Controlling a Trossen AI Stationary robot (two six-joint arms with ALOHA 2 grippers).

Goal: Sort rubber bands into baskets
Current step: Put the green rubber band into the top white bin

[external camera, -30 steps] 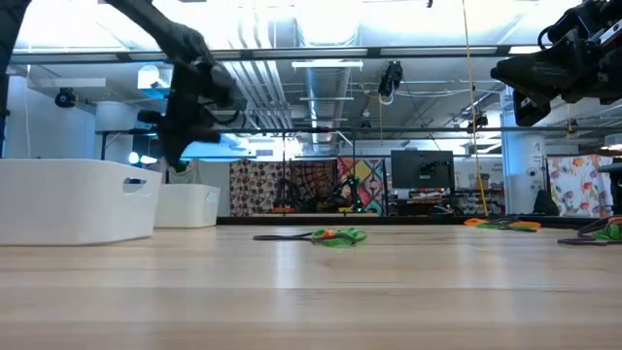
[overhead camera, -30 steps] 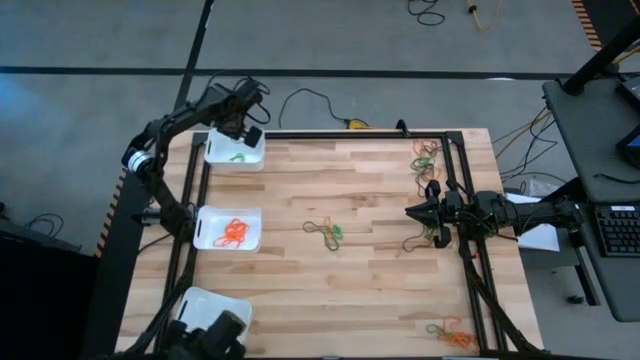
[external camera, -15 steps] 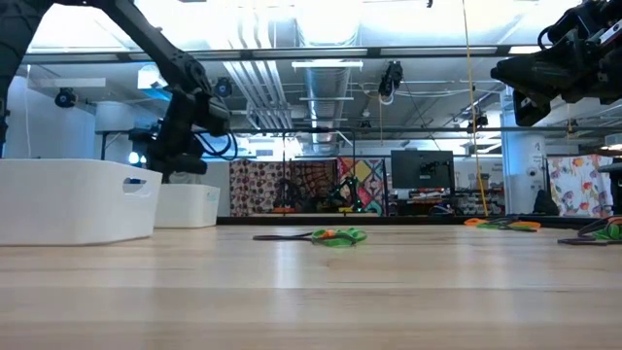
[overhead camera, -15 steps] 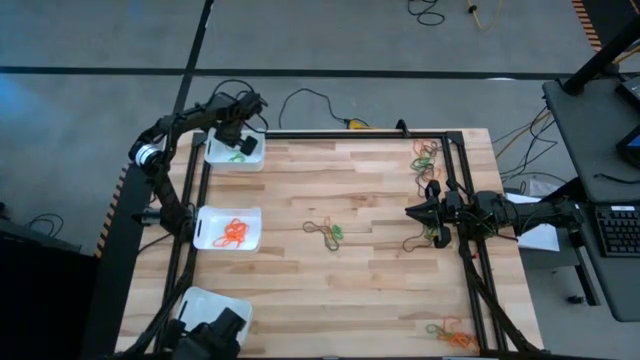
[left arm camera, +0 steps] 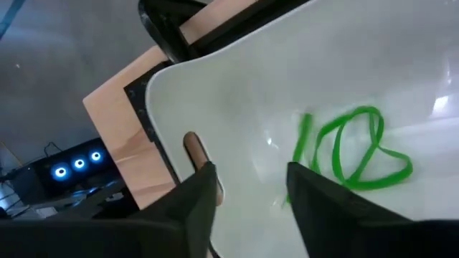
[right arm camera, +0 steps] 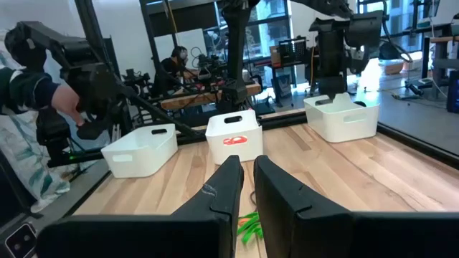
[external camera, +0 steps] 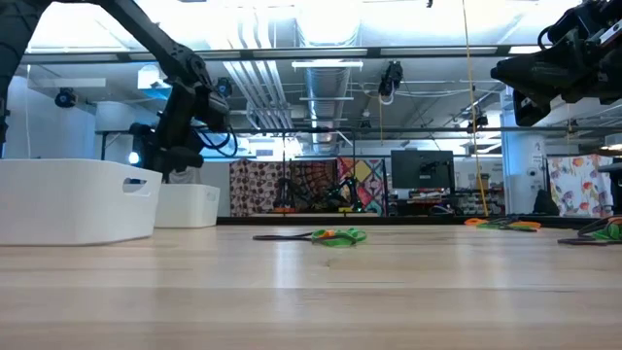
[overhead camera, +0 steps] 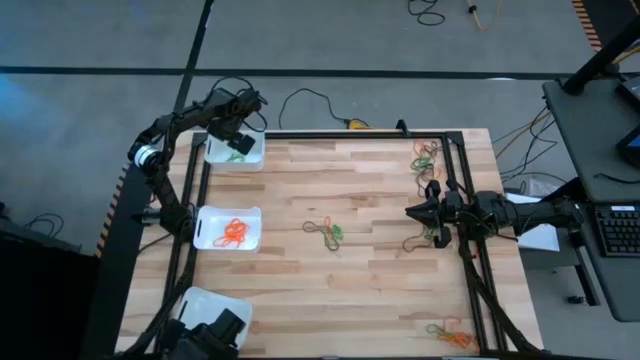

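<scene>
Three white baskets line the table's left side: the far one (overhead camera: 215, 160), the middle one (overhead camera: 205, 230) with orange rubber bands (overhead camera: 233, 232), and the near one (overhead camera: 200, 300). My left gripper (overhead camera: 238, 140) hangs open over the far basket (left arm camera: 237, 86). Green rubber bands (left arm camera: 355, 150) lie loose on that basket's floor, clear of the fingers. A small heap of rubber bands (overhead camera: 325, 232) lies mid-table. My right gripper (overhead camera: 410, 212) hovers shut above the table's right side (right arm camera: 247, 172), holding nothing.
More rubber-band heaps lie at the far right (overhead camera: 427, 155) and the near right corner (overhead camera: 447, 332), and a few bands lie below the right gripper (overhead camera: 415, 240). A black frame rail (overhead camera: 460, 190) runs along the table's right edge. A person (right arm camera: 43, 93) stands beyond the table.
My left gripper has gone down and a little to the left, settling over the far basket. My right arm has kept still.
</scene>
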